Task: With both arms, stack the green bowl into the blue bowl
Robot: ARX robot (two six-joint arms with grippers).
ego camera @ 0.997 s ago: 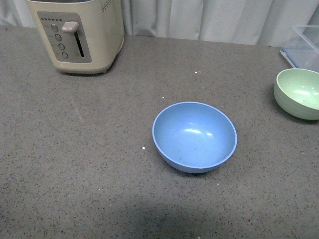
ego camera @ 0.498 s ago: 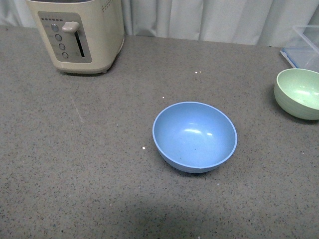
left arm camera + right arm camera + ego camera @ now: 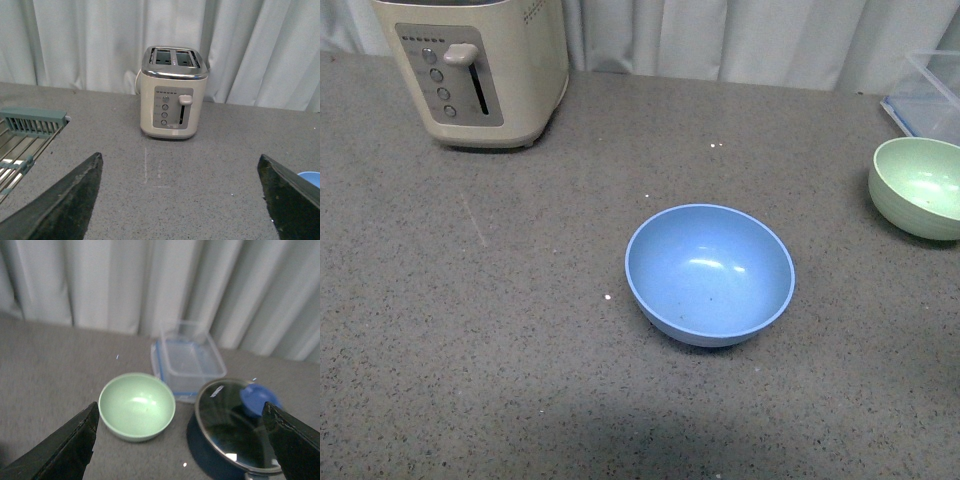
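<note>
The blue bowl point(image 3: 710, 274) stands upright and empty in the middle of the grey counter in the front view; a sliver of its rim point(image 3: 310, 176) shows in the left wrist view. The green bowl point(image 3: 918, 186) sits upright at the counter's right edge, apart from the blue one. In the right wrist view the green bowl point(image 3: 137, 405) lies ahead of my right gripper point(image 3: 182, 445), nearer one finger, with nothing between the open fingers. My left gripper point(image 3: 182, 200) is open over bare counter, facing the toaster. Neither arm shows in the front view.
A cream toaster point(image 3: 480, 68) stands at the back left. A clear plastic container point(image 3: 190, 358) and a dark pot with a glass lid and blue knob point(image 3: 235, 427) sit close beside the green bowl. A dish rack point(image 3: 25, 137) lies near the left gripper. Curtains hang behind the counter.
</note>
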